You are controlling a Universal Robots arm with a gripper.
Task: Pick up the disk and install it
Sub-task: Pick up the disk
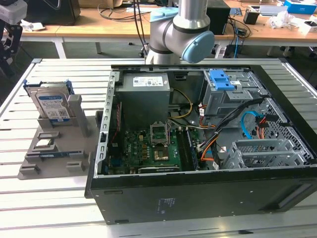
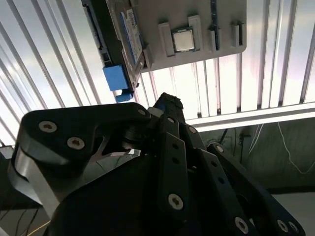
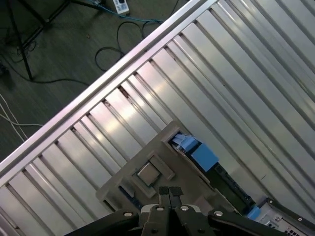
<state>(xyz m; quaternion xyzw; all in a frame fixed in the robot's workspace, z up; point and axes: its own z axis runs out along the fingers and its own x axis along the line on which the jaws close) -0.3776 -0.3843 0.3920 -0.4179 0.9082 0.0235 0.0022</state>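
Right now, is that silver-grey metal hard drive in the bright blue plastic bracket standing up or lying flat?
Standing up: the disk sits on edge in a slot of the grey plastic holder.

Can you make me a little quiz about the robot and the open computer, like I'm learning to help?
1. True or false: the disk stands upright in the grey holder, outside the computer case.
2. Pick one: what does the gripper hold? A) the disk B) a cable C) nothing, it is shut and empty
3. Fill the gap: the plastic bracket round the disk is coloured ____.

Key: 1 true. 2 C. 3 blue.
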